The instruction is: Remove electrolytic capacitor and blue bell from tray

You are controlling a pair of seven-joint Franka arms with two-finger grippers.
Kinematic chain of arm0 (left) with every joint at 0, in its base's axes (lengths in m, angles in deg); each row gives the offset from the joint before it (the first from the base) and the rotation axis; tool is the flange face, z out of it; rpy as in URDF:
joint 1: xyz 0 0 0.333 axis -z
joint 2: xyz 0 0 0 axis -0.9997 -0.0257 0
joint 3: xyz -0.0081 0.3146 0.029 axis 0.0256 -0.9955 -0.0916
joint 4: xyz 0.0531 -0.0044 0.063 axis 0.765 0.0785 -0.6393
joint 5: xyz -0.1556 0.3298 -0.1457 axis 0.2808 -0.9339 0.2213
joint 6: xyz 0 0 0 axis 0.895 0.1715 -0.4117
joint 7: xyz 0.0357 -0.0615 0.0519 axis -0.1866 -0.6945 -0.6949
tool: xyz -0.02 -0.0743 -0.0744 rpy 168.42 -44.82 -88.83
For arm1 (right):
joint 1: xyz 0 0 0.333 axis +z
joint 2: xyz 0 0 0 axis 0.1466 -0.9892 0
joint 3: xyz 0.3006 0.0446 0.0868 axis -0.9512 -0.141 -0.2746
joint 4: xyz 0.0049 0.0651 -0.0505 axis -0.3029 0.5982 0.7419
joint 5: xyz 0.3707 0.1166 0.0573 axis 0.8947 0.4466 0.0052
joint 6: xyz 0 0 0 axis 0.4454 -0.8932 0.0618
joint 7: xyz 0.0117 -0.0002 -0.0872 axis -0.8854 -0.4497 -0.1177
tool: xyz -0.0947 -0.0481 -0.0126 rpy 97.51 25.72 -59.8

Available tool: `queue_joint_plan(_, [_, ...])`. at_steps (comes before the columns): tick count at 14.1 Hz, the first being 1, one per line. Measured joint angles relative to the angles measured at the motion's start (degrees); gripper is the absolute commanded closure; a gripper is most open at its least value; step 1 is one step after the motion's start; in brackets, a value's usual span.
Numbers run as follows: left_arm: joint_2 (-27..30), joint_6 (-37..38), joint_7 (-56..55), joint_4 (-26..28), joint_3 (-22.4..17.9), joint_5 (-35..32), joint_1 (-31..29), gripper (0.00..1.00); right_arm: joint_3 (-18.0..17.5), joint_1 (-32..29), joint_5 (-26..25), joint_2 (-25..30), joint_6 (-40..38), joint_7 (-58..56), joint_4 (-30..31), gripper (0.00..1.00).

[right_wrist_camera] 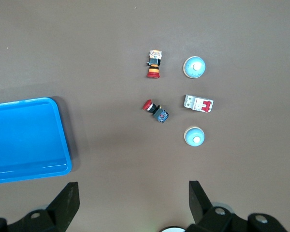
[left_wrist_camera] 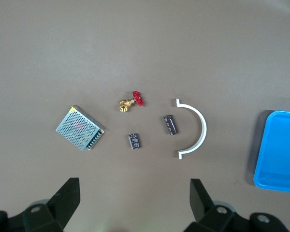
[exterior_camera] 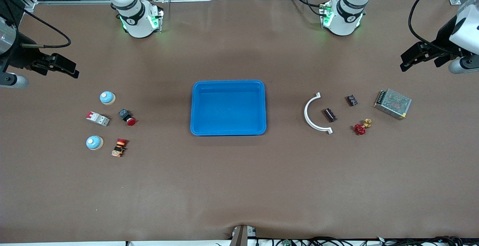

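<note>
Two blue bells with white buttons lie toward the right arm's end: one bell (exterior_camera: pixel 107 97) (right_wrist_camera: pixel 194 136) and a second bell (exterior_camera: pixel 94 142) (right_wrist_camera: pixel 194 67) nearer the front camera. Two dark capacitors lie toward the left arm's end: one capacitor (exterior_camera: pixel 330 114) (left_wrist_camera: pixel 171 123) beside a white arc, another capacitor (exterior_camera: pixel 352 100) (left_wrist_camera: pixel 134 140). My right gripper (exterior_camera: pixel 71 70) (right_wrist_camera: pixel 133 193) hangs open and empty over bare table beside the bells. Open and empty too, my left gripper (exterior_camera: pixel 406 63) (left_wrist_camera: pixel 134 193) hangs over bare table by the power supply.
A blue tray (exterior_camera: pixel 228 107) sits mid-table. By the bells lie a circuit breaker (exterior_camera: pixel 97 118), a red push button (exterior_camera: pixel 127 117) and a striped switch (exterior_camera: pixel 119 147). By the capacitors lie a white arc (exterior_camera: pixel 314 113), a red-handled valve (exterior_camera: pixel 361 127) and a metal power supply (exterior_camera: pixel 393 104).
</note>
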Motion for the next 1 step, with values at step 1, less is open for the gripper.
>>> queue_joint_plan(1, [-0.01, 0.00, 0.00, 0.00, 0.00, 0.00, 0.00, 0.00, -0.11, 0.00, 0.00, 0.00, -0.08, 0.00, 0.00, 0.00])
